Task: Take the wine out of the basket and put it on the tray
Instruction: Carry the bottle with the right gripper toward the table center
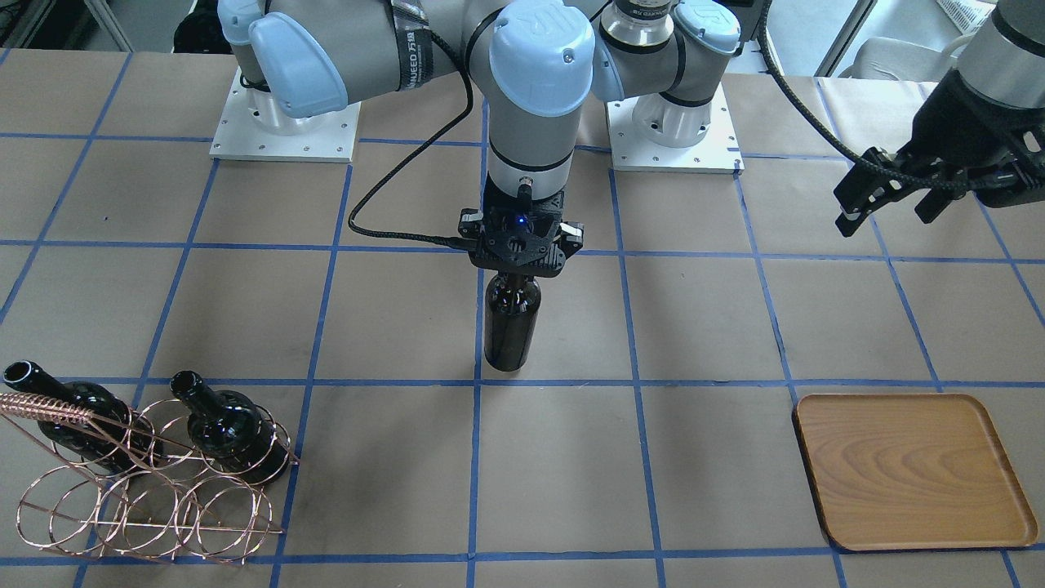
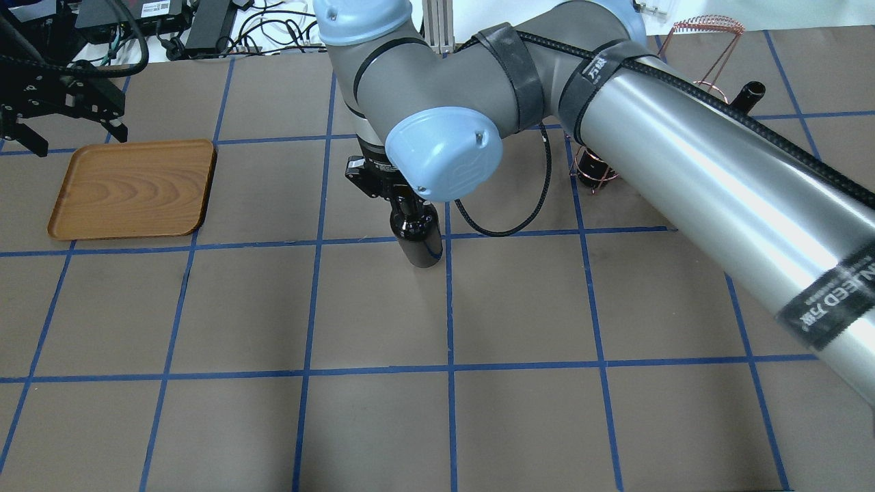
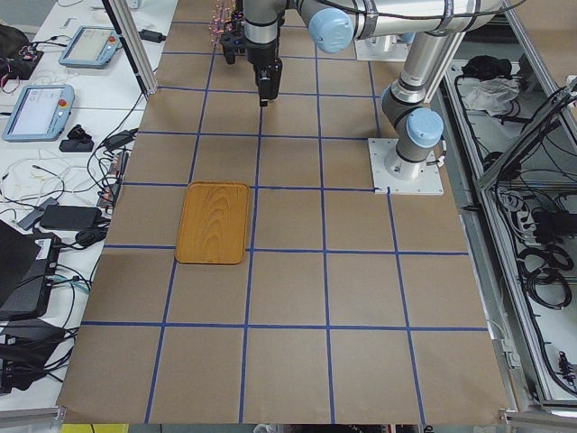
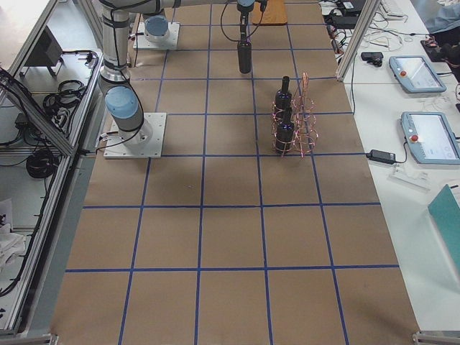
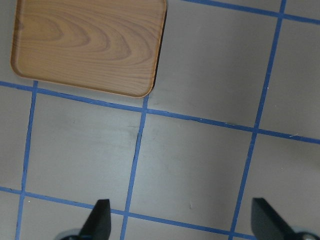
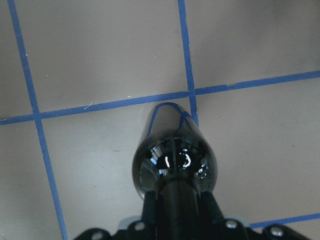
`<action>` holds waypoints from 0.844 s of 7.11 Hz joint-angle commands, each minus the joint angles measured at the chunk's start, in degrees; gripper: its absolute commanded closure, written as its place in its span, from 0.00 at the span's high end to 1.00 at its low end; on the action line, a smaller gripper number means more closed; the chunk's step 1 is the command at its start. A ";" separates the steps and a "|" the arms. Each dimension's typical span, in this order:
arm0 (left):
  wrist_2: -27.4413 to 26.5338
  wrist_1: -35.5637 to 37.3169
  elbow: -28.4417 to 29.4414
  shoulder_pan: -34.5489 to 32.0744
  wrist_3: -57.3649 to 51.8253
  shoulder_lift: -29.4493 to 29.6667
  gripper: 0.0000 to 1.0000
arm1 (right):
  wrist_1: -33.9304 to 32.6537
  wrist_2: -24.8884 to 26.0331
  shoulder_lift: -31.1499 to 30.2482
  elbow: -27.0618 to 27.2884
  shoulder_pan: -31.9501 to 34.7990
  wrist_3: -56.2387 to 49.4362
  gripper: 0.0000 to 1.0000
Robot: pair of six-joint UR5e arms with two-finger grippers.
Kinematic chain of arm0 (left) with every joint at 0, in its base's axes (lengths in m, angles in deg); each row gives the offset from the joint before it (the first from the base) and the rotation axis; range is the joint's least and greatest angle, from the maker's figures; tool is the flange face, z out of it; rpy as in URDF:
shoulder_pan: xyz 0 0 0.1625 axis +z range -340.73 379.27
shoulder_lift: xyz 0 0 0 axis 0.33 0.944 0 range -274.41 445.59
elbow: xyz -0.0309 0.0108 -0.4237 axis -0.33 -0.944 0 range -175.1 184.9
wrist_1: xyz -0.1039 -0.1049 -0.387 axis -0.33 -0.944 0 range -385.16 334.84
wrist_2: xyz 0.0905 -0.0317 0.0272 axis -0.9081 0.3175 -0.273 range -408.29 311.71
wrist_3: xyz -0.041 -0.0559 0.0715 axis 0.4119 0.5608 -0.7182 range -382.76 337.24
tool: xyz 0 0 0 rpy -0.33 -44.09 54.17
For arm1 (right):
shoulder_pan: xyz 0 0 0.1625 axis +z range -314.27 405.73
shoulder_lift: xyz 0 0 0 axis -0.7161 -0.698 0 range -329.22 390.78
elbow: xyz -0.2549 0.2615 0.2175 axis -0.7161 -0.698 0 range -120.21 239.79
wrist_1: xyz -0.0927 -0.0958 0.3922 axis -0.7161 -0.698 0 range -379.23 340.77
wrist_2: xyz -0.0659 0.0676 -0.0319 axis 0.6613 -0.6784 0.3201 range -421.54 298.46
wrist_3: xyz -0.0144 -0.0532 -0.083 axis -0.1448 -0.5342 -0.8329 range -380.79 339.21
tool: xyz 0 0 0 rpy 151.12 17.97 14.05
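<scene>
Wine (image 1: 512,322) held upright by right jaws below UR-marked cap (image 1: 541,53).

Blue-gridded brown table (image 1: 392,310), wooden tray (image 1: 910,469), copper wire basket (image 1: 45,403)

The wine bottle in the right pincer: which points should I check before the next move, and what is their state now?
1. Grip: right pincer shut on the neck of the glossy dark glass wine bottle: ok.
2. Pose: bottle upright: ok.
3. Clearance: bottle's base lifted off the brown paper table: cannot tell.
4. Target: flat brown wooden tray bare: ok.
5. Path: open left pincer out of the way to the tray: cannot tell.
</scene>
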 commanded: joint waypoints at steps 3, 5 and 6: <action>-0.31 0.00 0.00 0.05 0.07 0.03 1.00 | 0.87 -2.65 0.18 0.36 0.03 -0.90 0.06; -0.14 -0.09 -0.09 -0.03 0.07 0.12 1.00 | 0.70 -1.55 0.18 0.97 1.95 -0.90 0.06; -0.22 -0.09 -0.09 -0.03 0.07 0.12 1.00 | 0.79 -1.28 0.18 1.06 1.97 -0.90 0.06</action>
